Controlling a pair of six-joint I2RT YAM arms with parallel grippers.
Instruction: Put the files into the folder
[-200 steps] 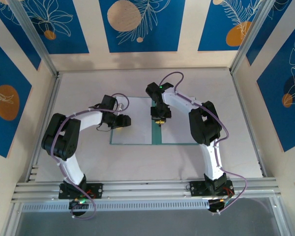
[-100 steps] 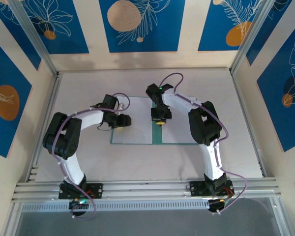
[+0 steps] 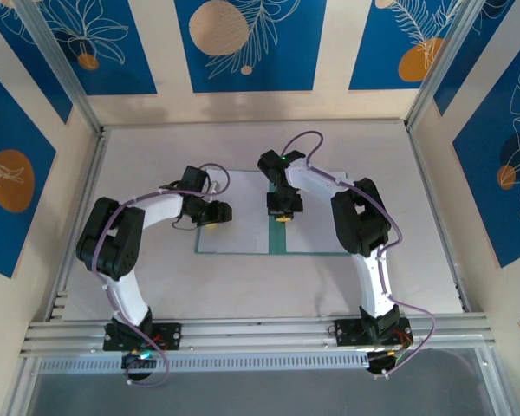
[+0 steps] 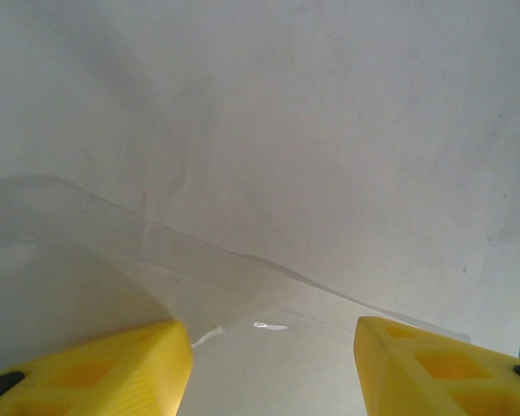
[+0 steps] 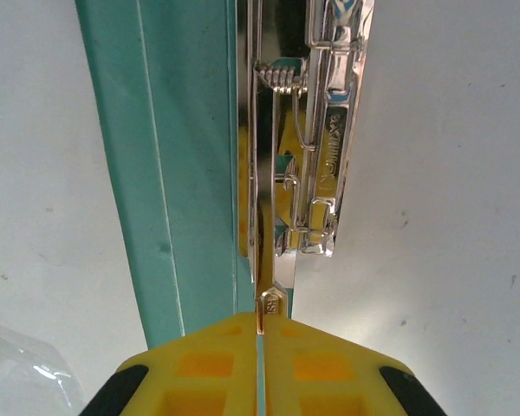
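The folder (image 3: 277, 243) lies open and flat in the middle of the worktop (image 3: 243, 295). It is a thin teal card of rect. shape. From above one sees mostly its spine strip and a narrow bottom edge, because the files (image 3: 243, 236), plain white sheets, cover both leaves, one on each side of the spine. The paper is matt and smooth, w/ a few tiny specks.

The right wrist cam gives the close detail. The teal spine has fine straight creases along it. The clip (image 5: 322, 156) is shiny silver metal w/ a small coil spring, and sits on the right edge of the teal strip, partly over white paper. The right end effector (image 5: 260, 342) has its yellow plastic fingers (image 5: 217, 368) pressed together on the thin lever end of the clip. From above it stands over the spine, approx. mid-folder.

The left wrist cam looks across the left sheet, where a clear glossy film (image 4: 199, 260) w/ a wavy edge lies near the fingertips. The left end effector (image 4: 273, 355) has its fingers (image 4: 104, 368) wide apart, w/ nothing between them. From above it is over the left leaf. Whether it touches the paper, I cannot tell.
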